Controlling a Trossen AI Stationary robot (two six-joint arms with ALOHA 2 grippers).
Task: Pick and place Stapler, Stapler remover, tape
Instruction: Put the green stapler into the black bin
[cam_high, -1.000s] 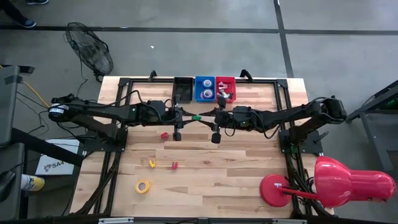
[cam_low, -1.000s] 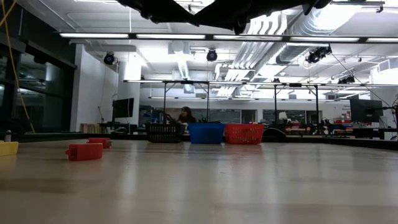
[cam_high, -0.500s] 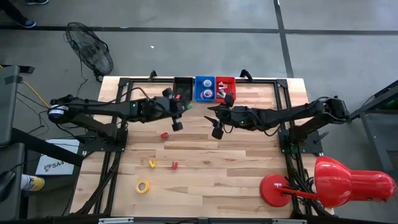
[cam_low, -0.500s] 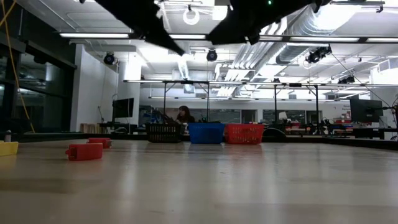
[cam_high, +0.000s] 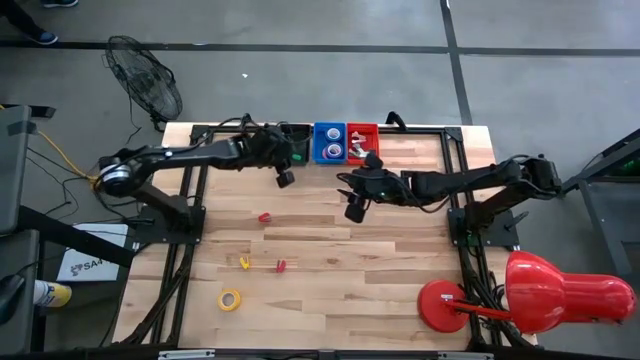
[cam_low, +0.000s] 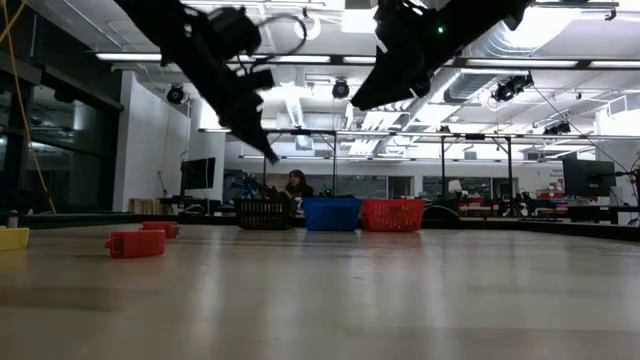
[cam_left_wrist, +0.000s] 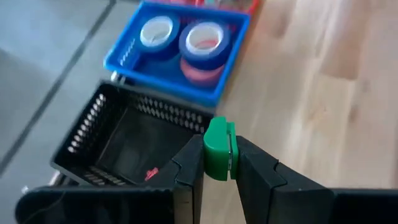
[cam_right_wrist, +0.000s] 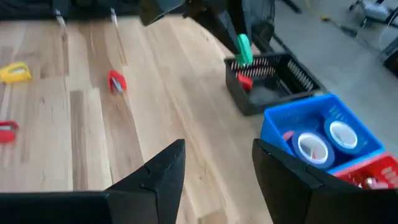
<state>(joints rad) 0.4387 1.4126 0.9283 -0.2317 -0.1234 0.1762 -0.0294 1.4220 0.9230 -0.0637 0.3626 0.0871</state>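
My left gripper (cam_left_wrist: 217, 167) is shut on a green stapler (cam_left_wrist: 217, 148) and hovers at the near rim of the black basket (cam_left_wrist: 118, 140) by the far edge (cam_high: 290, 155). A red stapler (cam_left_wrist: 151, 175) lies inside that basket. The blue basket (cam_left_wrist: 134, 53) next to it holds tape rolls (cam_left_wrist: 202, 42). My right gripper (cam_right_wrist: 214, 168) is open above the table's middle (cam_high: 347, 182) and touches nothing. On the table lie a red stapler (cam_high: 264, 216), a yellow piece (cam_high: 244, 263), a small red piece (cam_high: 281, 265) and a yellow tape roll (cam_high: 230, 299). My left gripper pinches the green stapler (cam_right_wrist: 244, 48) between its two fingers (cam_left_wrist: 189, 165), one on each flat side. The fingers slant down toward the right. The stapler is lifted clear and sticks out past the fingertips, over the black basket's near rim.
A red basket (cam_high: 362, 143) with metal pieces stands to the right of the blue basket (cam_high: 329, 143) along the far edge. A red lamp (cam_high: 545, 290) sits at the near right corner. Bare wood lies between the arms and the near edge.
My left gripper has carried the green stapler from the table's middle, where both grippers stood close together, down and toward the far edge to the black basket. My right gripper has drawn back a little toward the right and far side.
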